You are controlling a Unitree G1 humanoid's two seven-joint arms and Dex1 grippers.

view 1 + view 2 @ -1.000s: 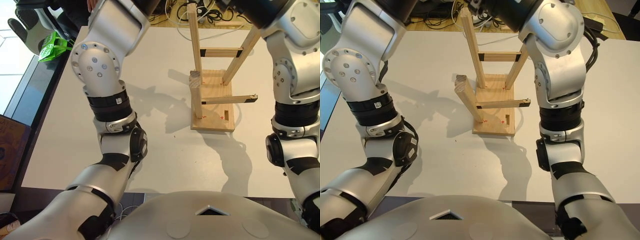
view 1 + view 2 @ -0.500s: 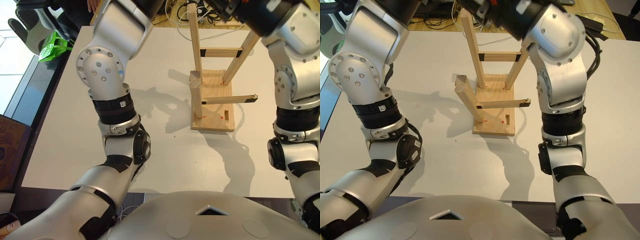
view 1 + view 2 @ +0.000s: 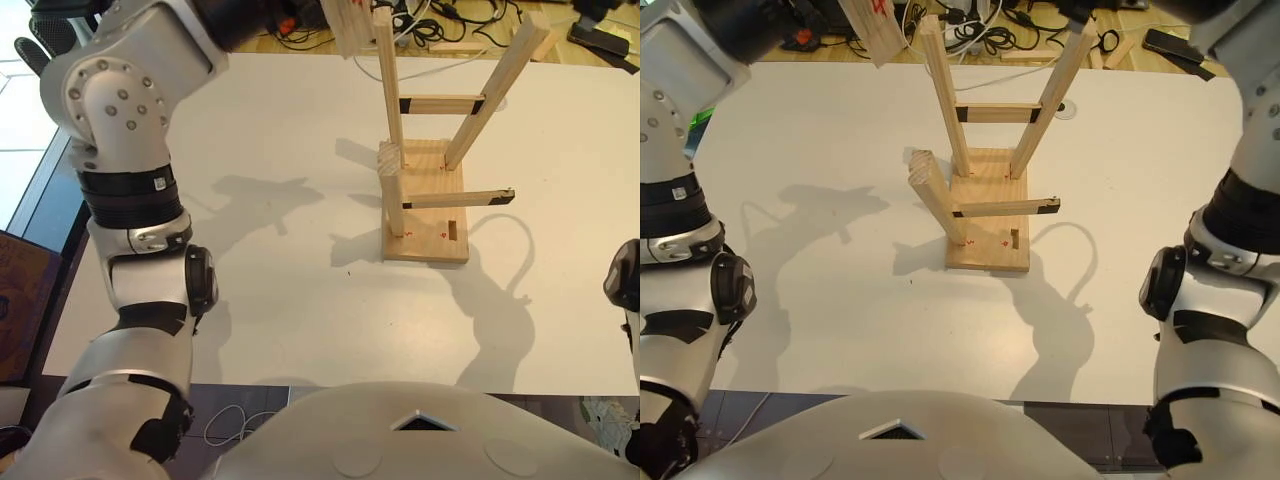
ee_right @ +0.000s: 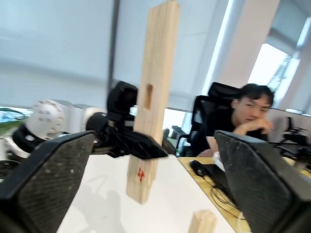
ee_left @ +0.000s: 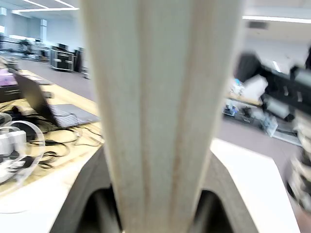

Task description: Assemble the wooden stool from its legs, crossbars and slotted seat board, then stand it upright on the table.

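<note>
The slotted seat board (image 3: 425,245) lies flat on the white table (image 3: 260,250) with three legs standing up from it. Two far legs (image 3: 389,80) (image 3: 497,85) are joined by a crossbar (image 3: 440,103). A second crossbar (image 3: 455,198) juts from the near leg (image 3: 392,195), its far end free. My left gripper (image 5: 160,194) is shut on a fourth wooden leg (image 3: 872,30), held high left of the stool; this leg (image 4: 149,92) has a slot and a red mark. My right gripper (image 4: 154,160) is open with nothing in it, facing the fourth leg.
Cables and loose wooden pieces (image 3: 1120,45) lie on the desk behind the table's far edge. A dark gap runs along the table's left edge (image 3: 60,190). Bare tabletop (image 3: 250,130) spreads left of the stool and in front of it.
Both arms have swung outward from over the stool. My left arm now holds the fourth leg high at the top left; the right forearm has moved away to the right.
</note>
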